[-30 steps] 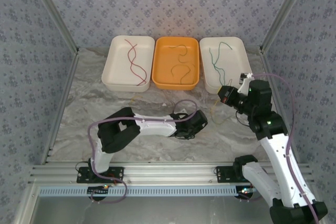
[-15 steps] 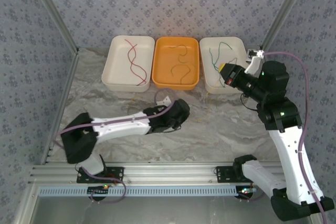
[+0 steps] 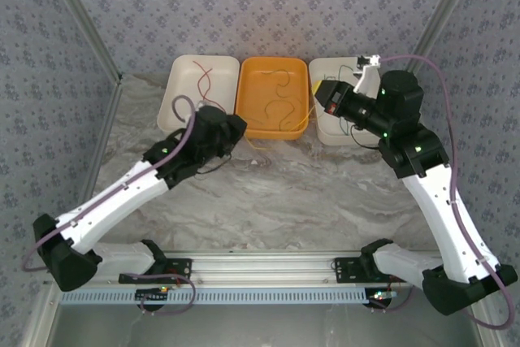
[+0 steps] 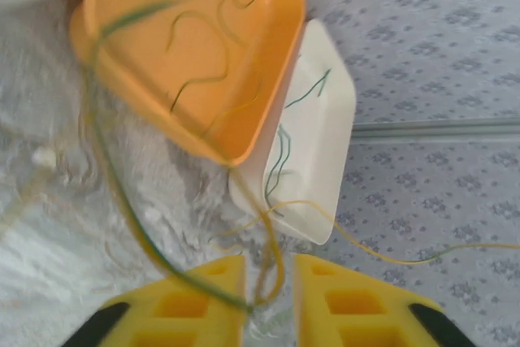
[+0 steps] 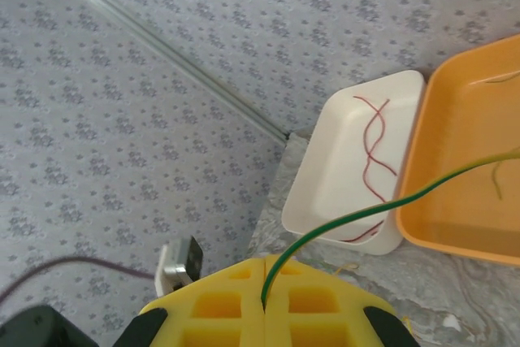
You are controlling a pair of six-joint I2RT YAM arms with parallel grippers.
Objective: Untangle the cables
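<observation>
Left claw (image 4: 268,294): near, at 10 o'clock. Its fingers are a little apart. A green wire (image 4: 132,209) and a yellow wire (image 4: 382,256) run loose through the gap.
Right claw (image 5: 264,286): at 1 o'clock, squeezed tight on a green wire, I think the same one.
Far trays: at 11 o'clock the left white tray (image 3: 175,91) holds a red wire (image 3: 205,80). At 12 o'clock the orange tray (image 3: 258,115) holds some wires. At 1 o'clock the right white tray (image 4: 321,123) holds green ones.
Done: most wires look sorted.
Left to do: part this last pair.
</observation>
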